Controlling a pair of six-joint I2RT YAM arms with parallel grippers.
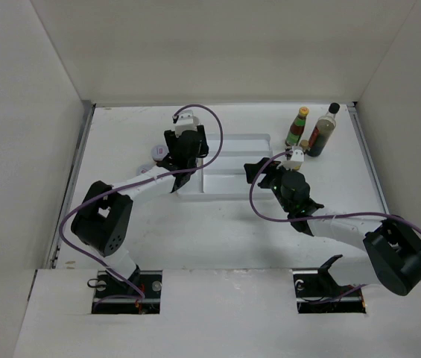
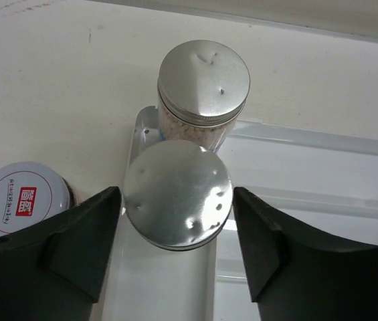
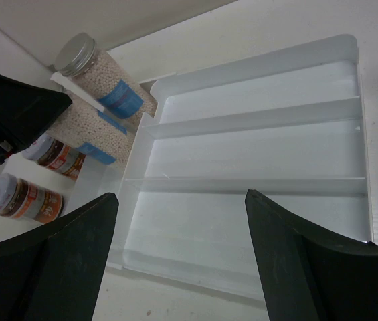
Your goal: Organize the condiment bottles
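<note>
Our left gripper (image 2: 175,195) is spread wide, holding nothing, straddling the near jar (image 2: 177,167) of white pellets in the tray's (image 2: 296,140) end slot. The far jar (image 2: 203,83) stands just behind at 12 o'clock, and a red-labelled jar (image 2: 20,197) sits off the tray at 9. Our right gripper (image 3: 180,196) is equally wide and holds nothing, tilted down over the long slots. In the top view a red bottle (image 1: 296,127) and a dark bottle (image 1: 322,130) stand at its 1 o'clock.

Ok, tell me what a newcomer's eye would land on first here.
The white divided tray sits mid-table, its wide compartments bare, by the open right gripper. At its left end the left gripper straddles a steel-lidded jar of white pellets, a second such jar just behind it. Far right, a red sauce bottle and a tall dark bottle stand together.
</note>
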